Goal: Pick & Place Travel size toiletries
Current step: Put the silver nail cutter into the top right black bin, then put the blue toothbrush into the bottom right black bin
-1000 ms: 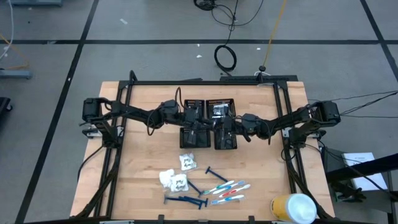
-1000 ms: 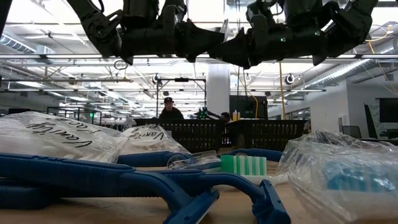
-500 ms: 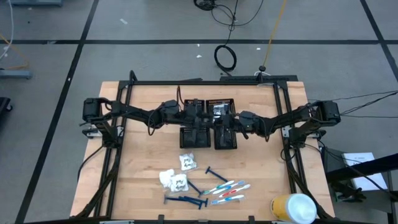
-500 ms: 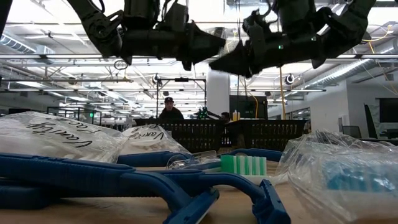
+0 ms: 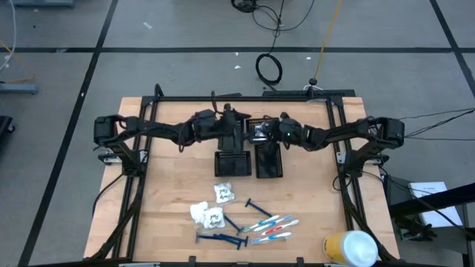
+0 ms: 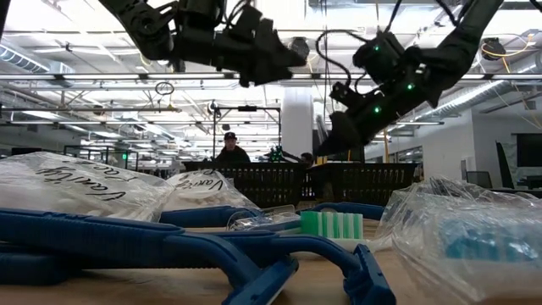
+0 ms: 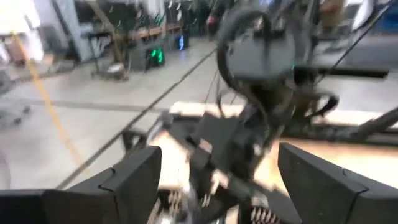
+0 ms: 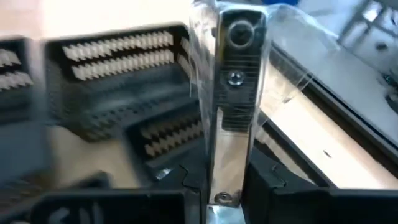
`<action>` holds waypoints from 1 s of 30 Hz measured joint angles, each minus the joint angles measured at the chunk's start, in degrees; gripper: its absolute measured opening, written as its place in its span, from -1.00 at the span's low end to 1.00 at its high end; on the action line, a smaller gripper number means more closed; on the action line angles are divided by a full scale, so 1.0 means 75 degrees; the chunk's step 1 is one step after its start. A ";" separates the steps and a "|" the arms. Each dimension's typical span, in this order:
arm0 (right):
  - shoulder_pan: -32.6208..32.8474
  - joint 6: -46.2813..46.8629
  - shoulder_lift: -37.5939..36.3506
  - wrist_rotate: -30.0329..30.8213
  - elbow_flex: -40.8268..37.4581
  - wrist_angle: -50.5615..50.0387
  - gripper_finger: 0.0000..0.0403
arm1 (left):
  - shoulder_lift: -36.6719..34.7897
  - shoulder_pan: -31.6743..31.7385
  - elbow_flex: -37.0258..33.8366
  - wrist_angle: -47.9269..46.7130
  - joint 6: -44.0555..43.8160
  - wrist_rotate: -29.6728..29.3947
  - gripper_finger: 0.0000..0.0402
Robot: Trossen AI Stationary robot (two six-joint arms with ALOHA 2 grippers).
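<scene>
Pinching a silvery piece (image 8: 229, 106), right gripper (image 5: 269, 130) lowered over the trays (image 5: 256, 158) near worktop (image 5: 178, 193) far edge. Left gripper (image 5: 239, 127) beside it, fingers (image 7: 134, 177) spread, empty. Razors (image 5: 221, 238), toothbrushes (image 5: 271, 227), packets (image 5: 210, 215) grouped near front edge.

Trays (image 5: 249, 152) sit mid-table under both arms, toiletries (image 5: 245, 222) scattered nearer the front edge, and a big cylinder (image 5: 350, 248) off at the front right corner.

Two dark jointed arms, black looping cables, small green lights on the right arm (image 6: 398, 76).
</scene>
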 joint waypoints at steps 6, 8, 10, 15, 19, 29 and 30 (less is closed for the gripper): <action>-0.0367 0.0164 0.0000 0.0006 0.0000 -0.0652 -0.62 | 0.0012 0.0091 -0.0006 -0.0644 -0.0040 -0.0022 0.56; -0.0367 0.0355 0.0000 0.0002 -0.0003 -0.0725 -0.40 | 0.0015 0.0095 -0.0010 -0.0912 -0.0033 -0.0027 0.54; -0.0367 0.0630 0.0000 0.0003 -0.0002 -0.0627 -0.18 | 0.0015 0.0088 -0.0012 -0.0939 -0.0026 -0.0022 0.51; -0.0276 0.0660 0.0000 -0.0080 0.0000 -0.0486 0.24 | 0.0015 0.0088 -0.0012 -0.0985 0.0043 -0.0020 0.45; -0.0257 0.0682 0.0000 -0.0630 0.0000 -0.0159 0.39 | 0.0015 0.0088 -0.0012 -0.0984 0.0052 -0.0020 0.42; 0.0091 0.0900 -0.0122 -0.3056 0.0003 0.0882 0.35 | -0.0676 0.0139 -0.0015 -0.2298 0.0059 -0.0005 0.42; 0.0130 0.0924 -0.0238 -0.3229 0.0003 0.0853 0.34 | -0.0946 0.0192 -0.0015 -0.2680 0.0055 0.0015 0.42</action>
